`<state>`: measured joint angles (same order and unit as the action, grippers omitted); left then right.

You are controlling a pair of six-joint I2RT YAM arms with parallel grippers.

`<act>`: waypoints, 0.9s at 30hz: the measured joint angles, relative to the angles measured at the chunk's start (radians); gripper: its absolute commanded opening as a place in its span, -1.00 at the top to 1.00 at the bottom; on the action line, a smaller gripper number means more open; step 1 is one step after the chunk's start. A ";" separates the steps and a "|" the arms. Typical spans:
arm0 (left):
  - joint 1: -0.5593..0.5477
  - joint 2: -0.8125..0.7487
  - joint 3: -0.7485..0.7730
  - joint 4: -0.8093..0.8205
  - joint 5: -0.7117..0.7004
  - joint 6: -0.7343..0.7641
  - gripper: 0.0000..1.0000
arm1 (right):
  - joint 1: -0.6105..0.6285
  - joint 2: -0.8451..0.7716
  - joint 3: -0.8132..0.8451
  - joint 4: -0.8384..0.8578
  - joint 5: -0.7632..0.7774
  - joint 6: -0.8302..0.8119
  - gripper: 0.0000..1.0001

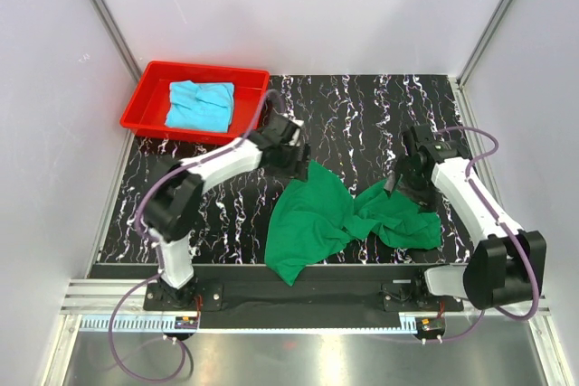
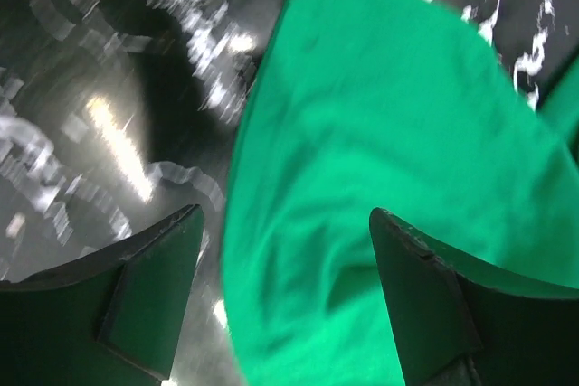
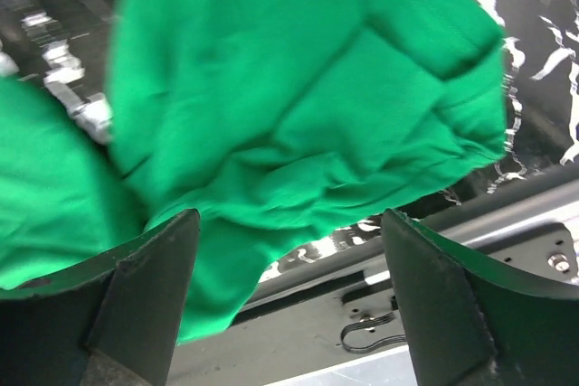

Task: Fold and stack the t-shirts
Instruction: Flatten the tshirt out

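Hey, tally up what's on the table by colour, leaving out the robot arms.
dark green cloth t-shirt: 1
light cyan-blue cloth t-shirt: 1
red plastic tray: 1
Total: 3

White encl. walls (image 1: 298, 6) w/ alum. corner posts (image 1: 104, 15), blk white-veined tabletop (image 1: 362, 115), even light.

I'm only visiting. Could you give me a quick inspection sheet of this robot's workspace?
Surface: black marbled table, flat.
Job's things: green t-shirt crumpled, unfolded, near centre; cyan t-shirt bundled in the red tray, far left corner.
Clutter: nothing seen.
Grippers: left gripper and right gripper both open, above the green t-shirt.
Cables: purple cables loop along both arms.
Surroundings: white walls, metal frame.
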<state>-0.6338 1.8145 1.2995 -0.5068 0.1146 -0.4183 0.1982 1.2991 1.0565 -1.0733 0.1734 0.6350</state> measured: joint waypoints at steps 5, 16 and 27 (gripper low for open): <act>-0.072 0.195 0.151 -0.003 -0.098 -0.013 -0.57 | -0.097 0.025 -0.079 0.026 -0.048 -0.007 -0.67; -0.084 0.293 0.244 -0.021 -0.138 -0.035 0.30 | -0.181 0.056 -0.204 0.145 -0.209 0.000 -0.52; -0.074 0.254 0.236 -0.080 -0.106 0.008 1.00 | -0.182 0.093 -0.257 0.225 -0.314 0.058 1.00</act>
<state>-0.7082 2.0686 1.5352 -0.5873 0.0086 -0.4103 0.0166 1.3926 0.7994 -0.8482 -0.1406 0.6933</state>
